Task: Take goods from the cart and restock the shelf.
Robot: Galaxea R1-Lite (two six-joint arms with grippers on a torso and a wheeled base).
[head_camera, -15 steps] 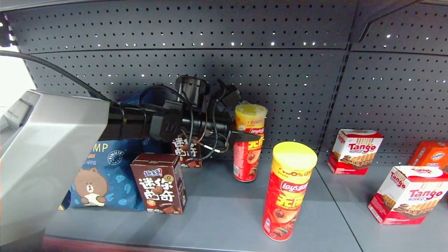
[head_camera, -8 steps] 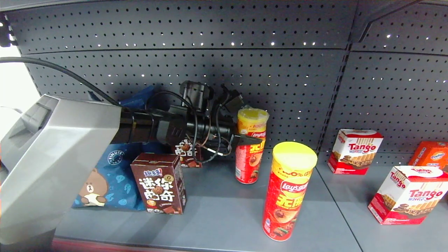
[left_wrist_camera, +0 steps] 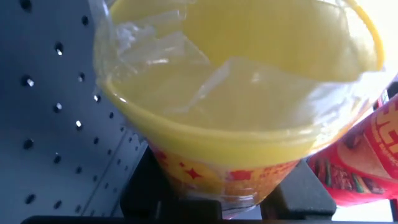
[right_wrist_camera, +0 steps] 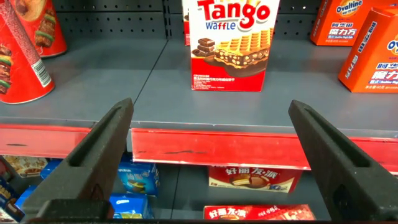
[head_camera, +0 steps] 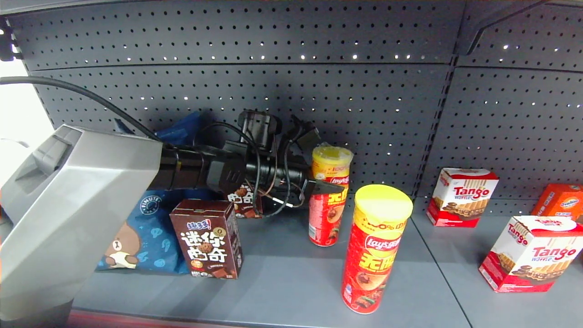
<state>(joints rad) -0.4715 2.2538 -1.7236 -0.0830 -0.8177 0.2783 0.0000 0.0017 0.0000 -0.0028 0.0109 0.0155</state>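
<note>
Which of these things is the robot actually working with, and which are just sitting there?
In the job: left hand, shut on the rear chip can; the shelf.
Just sitting: front chip can, brown cookie box, blue bear bag, wafer boxes, orange box; right hand, open, holding nothing.

The left gripper (head_camera: 331, 183) has carried the chip can (head_camera: 325, 219) it clamps toward about 4 o'clock across the head view, a small drift in each step. The can's base now sits lower on the shelf (head_camera: 282, 278) picture (whether it touches the board cannot be told) and nearer the front chip can (head_camera: 375, 248). The arm's grey housing (head_camera: 77, 205) shifted the same way, covering more of the blue bag (head_camera: 152, 243).
</note>
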